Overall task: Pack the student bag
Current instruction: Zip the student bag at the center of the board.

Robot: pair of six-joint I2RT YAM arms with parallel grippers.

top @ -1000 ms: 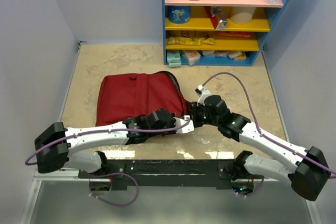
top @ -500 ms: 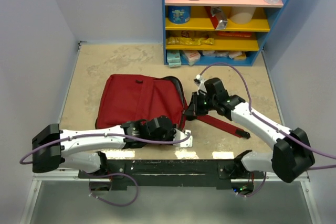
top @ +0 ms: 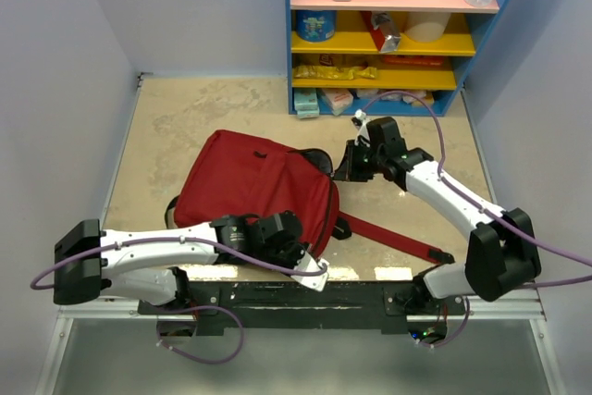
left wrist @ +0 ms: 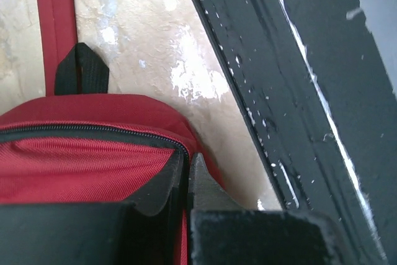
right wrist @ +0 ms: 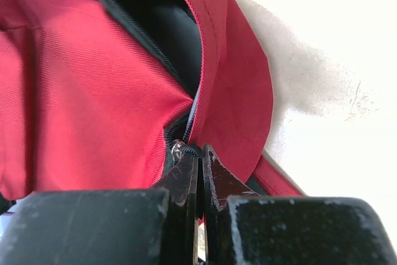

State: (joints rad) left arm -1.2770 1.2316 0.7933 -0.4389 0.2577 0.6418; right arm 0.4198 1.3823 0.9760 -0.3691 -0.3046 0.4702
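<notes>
Jaws pinched tight, the left gripper (left wrist: pixel 188 175) clamps the student bag (top: pixel 254 182) at its zippered corner and the right gripper (right wrist: pixel 200 162) nips beside its zipper pull (right wrist: pixel 178 149); the limp fabric likely sags unless held by its seams.

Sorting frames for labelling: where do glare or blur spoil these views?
Right wrist: the table beside the student bag is washed out near white. Left wrist: glare patches on the table. Top external: evenly lit, sharp, small reflections at the table's near edge.

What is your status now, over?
Left pincer shut on red backpack corner. Right pincer shut on its zipper, compartment partly open. Strap loose on table.
</notes>
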